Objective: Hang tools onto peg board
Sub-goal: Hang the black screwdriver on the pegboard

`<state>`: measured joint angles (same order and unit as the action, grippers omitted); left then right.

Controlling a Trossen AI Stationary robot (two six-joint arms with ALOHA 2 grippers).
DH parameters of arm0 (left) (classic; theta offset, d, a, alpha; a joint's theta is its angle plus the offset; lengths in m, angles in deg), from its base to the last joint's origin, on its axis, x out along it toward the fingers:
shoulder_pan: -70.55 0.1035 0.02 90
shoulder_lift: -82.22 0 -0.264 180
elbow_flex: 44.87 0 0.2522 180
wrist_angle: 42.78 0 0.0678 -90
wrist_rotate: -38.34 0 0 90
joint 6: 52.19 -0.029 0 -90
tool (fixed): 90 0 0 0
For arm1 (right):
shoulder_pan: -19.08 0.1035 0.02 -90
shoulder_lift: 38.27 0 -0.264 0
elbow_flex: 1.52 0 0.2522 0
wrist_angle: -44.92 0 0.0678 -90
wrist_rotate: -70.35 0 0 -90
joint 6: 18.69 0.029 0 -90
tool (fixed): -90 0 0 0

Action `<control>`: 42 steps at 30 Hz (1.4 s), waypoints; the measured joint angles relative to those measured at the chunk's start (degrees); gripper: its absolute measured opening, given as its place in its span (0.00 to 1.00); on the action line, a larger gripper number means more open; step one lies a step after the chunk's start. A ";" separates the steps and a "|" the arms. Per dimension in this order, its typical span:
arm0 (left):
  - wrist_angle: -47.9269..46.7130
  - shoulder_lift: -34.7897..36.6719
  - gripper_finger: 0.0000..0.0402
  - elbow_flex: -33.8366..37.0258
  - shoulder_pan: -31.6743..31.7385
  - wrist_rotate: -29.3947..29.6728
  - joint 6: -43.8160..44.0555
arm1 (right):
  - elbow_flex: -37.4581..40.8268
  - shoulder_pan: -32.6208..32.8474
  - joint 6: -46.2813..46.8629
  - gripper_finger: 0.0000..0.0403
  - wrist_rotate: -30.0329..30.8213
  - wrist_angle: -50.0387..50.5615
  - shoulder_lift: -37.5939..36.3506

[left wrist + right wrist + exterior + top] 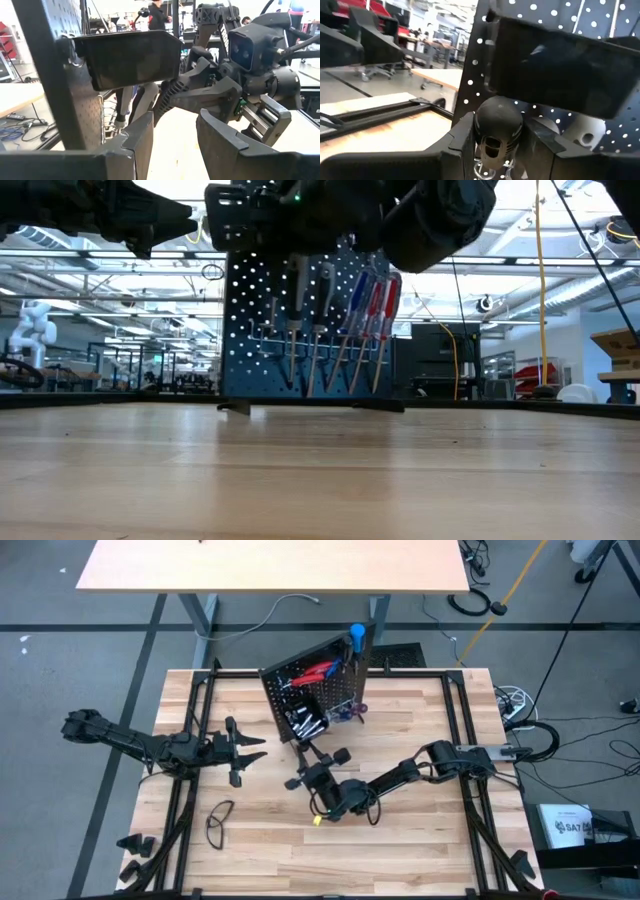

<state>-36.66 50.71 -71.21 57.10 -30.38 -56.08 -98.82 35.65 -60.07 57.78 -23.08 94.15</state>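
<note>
Here a black-handled screwdriver (497, 131) is gripped by the right gripper (303, 768) at the perforated black peg board (318, 692).
The rounded, ribbed handle is pinched just below the board's boxy bin (560, 70) (matte plastic); the left gripper (252, 747) is held apart, fingers parted and empty.

Almost nothing here can be read. From above, a white box (567, 823) lies on the floor at the right of the bench, and it carries dark printing that looks like "SAT", but the letters are too small to be sure. On the peg board, on the tools and on the arms I find no label or number that I can read.
</note>
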 joint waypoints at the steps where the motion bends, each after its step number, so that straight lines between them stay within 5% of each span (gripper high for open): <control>1: 0.02 0.00 0.38 0.00 0.00 0.00 -0.11 | -0.55 0.00 -0.72 0.27 0.45 0.48 0.00; 22: 0.00 0.00 0.38 0.00 0.00 0.00 -0.43 | -4.39 -1.48 12.21 0.27 2.45 21.41 0.00; 42: -0.92 0.00 0.38 0.00 -0.01 0.00 -0.91 | -4.36 -1.88 13.33 0.27 6.12 14.13 0.00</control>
<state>-37.58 50.71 -71.21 57.09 -30.38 -56.98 -103.18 33.77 -46.74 63.90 -8.95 94.15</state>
